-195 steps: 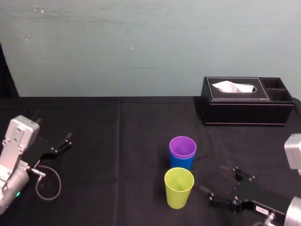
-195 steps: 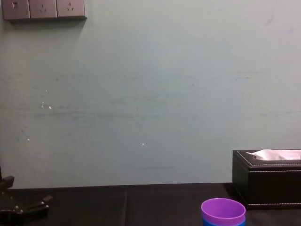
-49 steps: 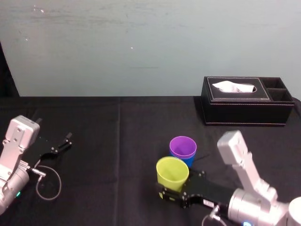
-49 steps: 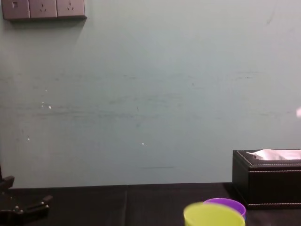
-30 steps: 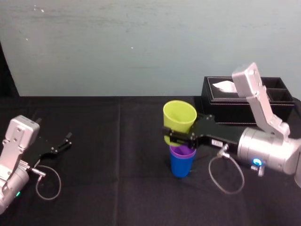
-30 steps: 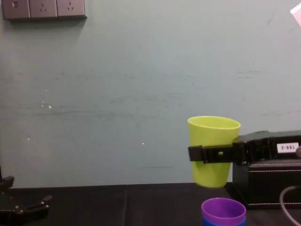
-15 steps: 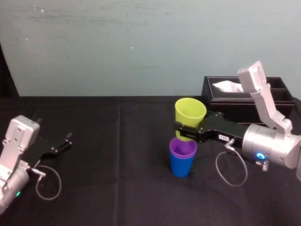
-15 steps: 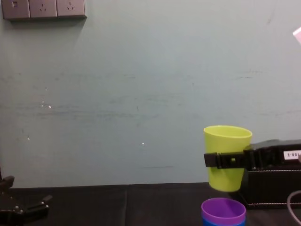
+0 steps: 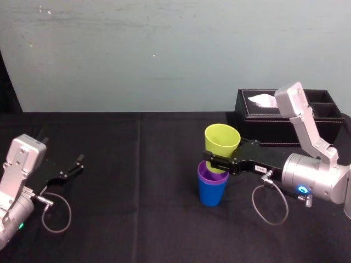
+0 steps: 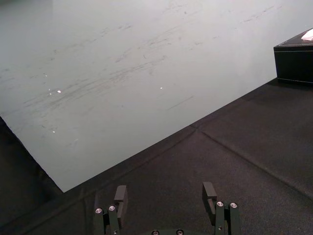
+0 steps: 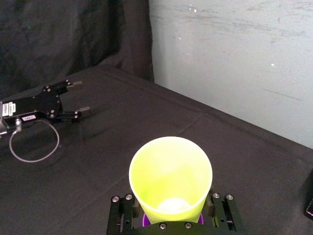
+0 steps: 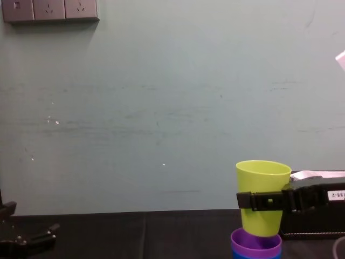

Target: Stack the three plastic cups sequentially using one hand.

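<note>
My right gripper is shut on the yellow-green cup, one finger on each side of its lower half. The cup hangs upright with its bottom just inside the mouth of the purple cup, which is nested in the blue cup on the black table. The chest view shows the yellow-green cup dipping into the purple cup's rim, a black finger across it. From the right wrist, the yellow-green cup hides most of the stack. My left gripper rests open at the table's left.
A black tissue box stands at the back right, close behind my right arm. A looped cable lies by the left arm. In the left wrist view the left gripper has bare black cloth before it.
The right gripper has carried the yellow-green cup over the purple-and-blue stack and lowered it until its bottom enters the purple cup. The left arm has not moved.
</note>
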{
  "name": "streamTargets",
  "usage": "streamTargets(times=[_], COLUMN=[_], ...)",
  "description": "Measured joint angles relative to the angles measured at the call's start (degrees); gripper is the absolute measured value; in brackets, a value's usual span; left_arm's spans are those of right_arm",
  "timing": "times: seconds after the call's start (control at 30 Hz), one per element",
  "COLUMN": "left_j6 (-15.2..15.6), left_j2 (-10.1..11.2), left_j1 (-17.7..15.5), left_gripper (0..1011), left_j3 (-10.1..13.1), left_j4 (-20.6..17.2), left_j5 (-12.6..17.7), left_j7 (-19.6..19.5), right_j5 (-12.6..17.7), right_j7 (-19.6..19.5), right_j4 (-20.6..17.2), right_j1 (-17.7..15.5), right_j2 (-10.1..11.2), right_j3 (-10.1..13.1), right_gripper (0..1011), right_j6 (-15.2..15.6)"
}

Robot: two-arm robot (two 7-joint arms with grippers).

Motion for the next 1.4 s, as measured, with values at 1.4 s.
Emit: streamTargets(times=[1.4], left_j6=[0.00], left_j2=[0.00], left_j1=[0.00], left_gripper=[1000], left_j3=[0.00], left_j4=[0.00], left_j5=[0.00], left_j7=[0.00], right_j5=[-0.80], right_j7=[-1.25], right_j4=[3.53], right_j1=[0.34], right_j2=[-0.81], right_j3=[-2.94], right_gripper=[723], right_j6=[-1.99])
